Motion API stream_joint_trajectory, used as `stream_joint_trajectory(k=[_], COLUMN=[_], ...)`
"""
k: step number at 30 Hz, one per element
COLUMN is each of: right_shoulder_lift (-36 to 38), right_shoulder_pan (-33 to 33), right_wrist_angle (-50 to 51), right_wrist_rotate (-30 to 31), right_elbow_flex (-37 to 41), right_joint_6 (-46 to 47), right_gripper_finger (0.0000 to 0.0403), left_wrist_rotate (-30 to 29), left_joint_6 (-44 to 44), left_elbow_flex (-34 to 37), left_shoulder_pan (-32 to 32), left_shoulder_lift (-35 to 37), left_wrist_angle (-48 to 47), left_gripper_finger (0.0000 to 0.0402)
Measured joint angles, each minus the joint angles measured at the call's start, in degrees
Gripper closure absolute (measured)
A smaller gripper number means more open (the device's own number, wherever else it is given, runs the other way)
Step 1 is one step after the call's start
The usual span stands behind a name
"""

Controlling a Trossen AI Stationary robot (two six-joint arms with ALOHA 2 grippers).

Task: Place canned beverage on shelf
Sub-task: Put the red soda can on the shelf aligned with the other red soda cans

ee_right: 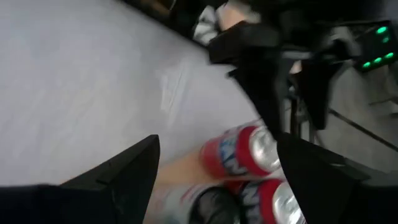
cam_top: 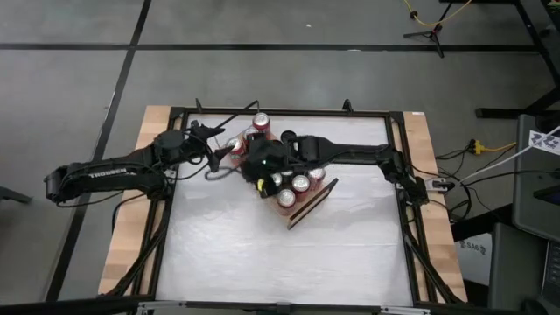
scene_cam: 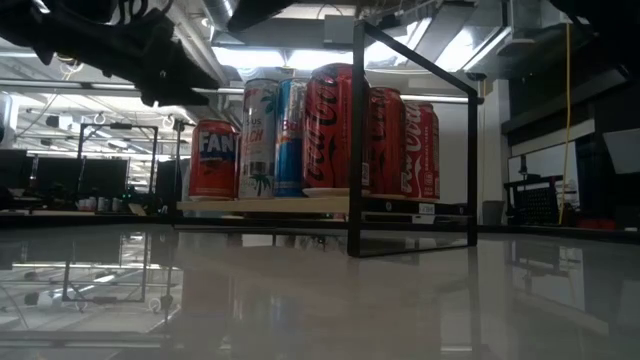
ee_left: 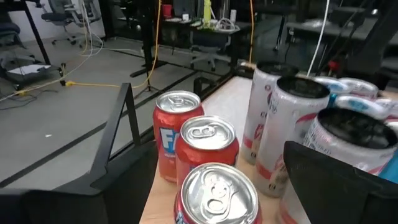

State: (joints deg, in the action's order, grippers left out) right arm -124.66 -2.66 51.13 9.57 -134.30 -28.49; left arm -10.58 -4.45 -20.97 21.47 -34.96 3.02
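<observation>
The shelf (scene_cam: 262,204), a light wooden board with black wire rails (scene_cam: 356,140), stands slantwise at mid-table and bears several upright cans on its top. Among them are a Fanta can (ee_left: 176,134), red cola cans (scene_cam: 328,128) and tall white cans (ee_left: 292,134). My left gripper (cam_top: 214,150) hovers open at the shelf's left end. Its fingers (ee_left: 329,183) show on either side of the nearest red can (ee_left: 217,190), above it and apart from it. My right gripper (cam_top: 262,166) hangs open over the cans in the middle, its fingers (ee_right: 127,171) clear of the red cans (ee_right: 239,152) below.
The white tabletop (cam_top: 280,254) has free room toward its near edge, inside a black frame (cam_top: 409,227). Wooden strips (cam_top: 122,236) run along both sides. Cables lie around the arm bases. In the right wrist view the left arm (ee_right: 267,68) shows just beyond the cans.
</observation>
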Motion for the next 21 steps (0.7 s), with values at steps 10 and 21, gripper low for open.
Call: stream_joint_trajectory(k=[10, 21], right_shoulder_lift=[0.0, -2.1], right_shoulder_pan=[6.8, 11.6], right_wrist_angle=[-6.0, -15.6], right_wrist_rotate=[-7.7, -7.7], right_elbow_flex=[0.0, 0.1], right_joint_6=[2.7, 4.9], right_gripper_finger=[0.0086, 0.0086], left_wrist_rotate=[3.2, 3.2], left_joint_6=[-7.6, -10.4], left_elbow_flex=[0.0, 0.0], left_shoulder_pan=[-0.2, -4.4], left_shoulder_lift=[4.2, 4.6], left_wrist_angle=[-9.8, -18.5], left_gripper_finger=[0.0078, 0.0153])
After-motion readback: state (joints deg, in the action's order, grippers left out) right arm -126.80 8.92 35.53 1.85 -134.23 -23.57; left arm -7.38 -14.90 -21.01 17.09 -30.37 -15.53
